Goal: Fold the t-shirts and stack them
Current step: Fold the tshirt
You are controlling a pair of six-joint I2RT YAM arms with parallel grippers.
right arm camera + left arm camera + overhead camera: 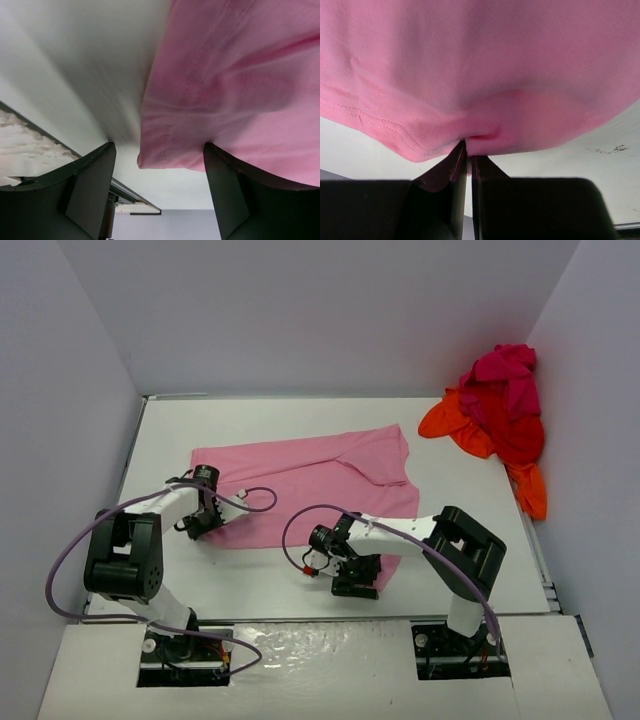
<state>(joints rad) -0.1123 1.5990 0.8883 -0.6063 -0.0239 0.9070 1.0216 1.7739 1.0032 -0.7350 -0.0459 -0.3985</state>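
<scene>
- White flat tabletop (pixel 250 580) fills the floor of a small booth, and both black-and-white arm bases sit at its near edge.
- Nearest of the working ends is the right gripper (pixel 355 582) (pixel 157 155), low over the table towards the near right.
- Its two dark fingers (pixel 90 190) stand apart, and the near right corner of a light pink short-sleeved cloth t-shirt (pixel 310 480) (pixel 240 75) lies in the gap between them.
- That hemmed corner lies closer to the finger on the right of the wrist view, and neither pad presses it.
- A little farther back on the left, the left gripper (pixel 203 520) (pixel 467 147) meets the near left edge of the pink t-shirt (pixel 480 65).
- Its fingers are pressed together on a small pucker of the cloth just inside the stitched hem.
- Purple cable (pixel 60 570) loops out from each arm, one loop lying over the pink cloth beside the left gripper.
- Across the middle of the table the pink t-shirt lies spread mostly flat, lengthwise from left to right, with its far right part creased and partly turned over.
- Well apart from it, in the far right corner, three more t-shirts lie bunched in a crumpled heap.
- An orange cloth t-shirt (pixel 445 420) sits lowest and widest, a red cloth t-shirt (pixel 515 435) over it, and a magenta cloth t-shirt (pixel 505 370) on top, against the right wall.
- Pale lavender-grey walls (pixel 300 310) close in the table at the back and on both sides.
</scene>
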